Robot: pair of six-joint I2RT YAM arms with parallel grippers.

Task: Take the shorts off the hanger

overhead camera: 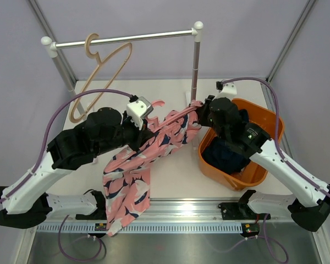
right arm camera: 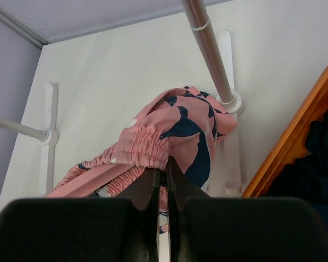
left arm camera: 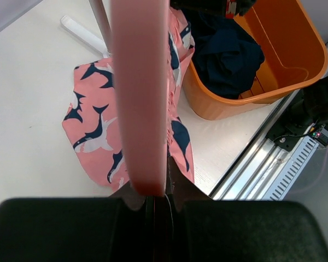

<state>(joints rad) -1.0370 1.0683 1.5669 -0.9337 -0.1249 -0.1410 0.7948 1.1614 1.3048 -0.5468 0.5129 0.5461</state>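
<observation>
Overall, a white table [overhead camera: 176, 173] is enclosed by lilac walls [overhead camera: 154, 14]; an orange tub [overhead camera: 267, 118] is filled with navy clothing [overhead camera: 225, 154]; beside it, shark-print shorts [overhead camera: 129, 181] are pinched by the right gripper [right arm camera: 164, 166], their pink hanger [left arm camera: 139, 98] by the left gripper [left arm camera: 156, 194]

Just behind the right gripper [right arm camera: 164, 166] stands the rack post [right arm camera: 208, 49]; the bin [right arm camera: 295, 136] crowds its right side. Shorts [right arm camera: 175, 131] stretch between both grippers (the left gripper [left arm camera: 156, 194] pinches the pink hanger [left arm camera: 139, 82]), barring that gap. Bare table [overhead camera: 176, 170] lies beneath them.
</observation>
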